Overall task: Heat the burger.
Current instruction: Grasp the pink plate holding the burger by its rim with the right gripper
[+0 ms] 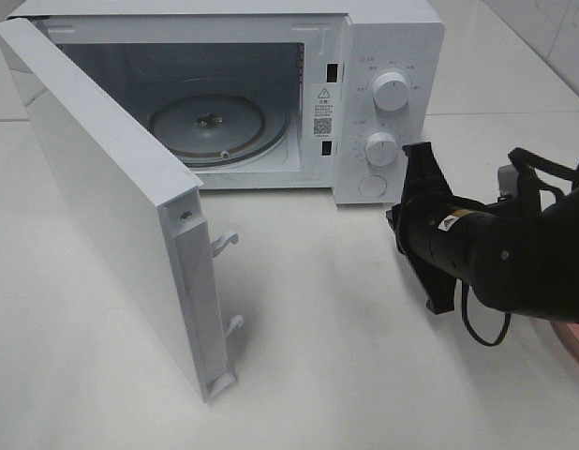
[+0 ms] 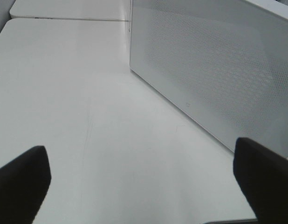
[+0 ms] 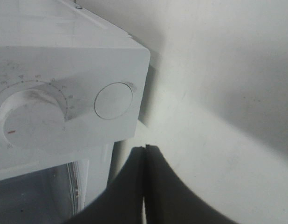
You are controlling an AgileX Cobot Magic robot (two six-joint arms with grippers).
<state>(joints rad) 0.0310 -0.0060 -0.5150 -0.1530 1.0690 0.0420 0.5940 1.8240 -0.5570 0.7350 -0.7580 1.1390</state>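
The burger shows in none of the three views, so its place relative to either pair of fingers, and how it looks, cannot be told. The right fingers (image 3: 127, 186) are pressed flat together with nothing between them, their tips close to the lower front corner of the white microwave (image 1: 393, 37), just below its round button (image 3: 113, 100) and not touching it. In the high view the black right arm (image 1: 477, 248) reaches in from the right over the desk (image 1: 346, 356) toward the control panel. The left fingers (image 2: 23, 182) stand wide apart and hold nothing, hovering above the bare desk beside a white panel with a fine dotted mesh (image 2: 214, 65). The microwave door (image 1: 111, 197) is swung fully open to the left, and the glass turntable (image 1: 207, 127) lies bare inside the cavity. The control panel carries an upper knob (image 1: 391, 91) and a lower knob (image 1: 381, 148), each ringed with small print too fine to read. A sticker (image 1: 323, 111) on the cavity frame bears a warning triangle, lines of unreadable text and a square code. A pinkish curved rim (image 1: 572, 342) peeks in at the right edge.
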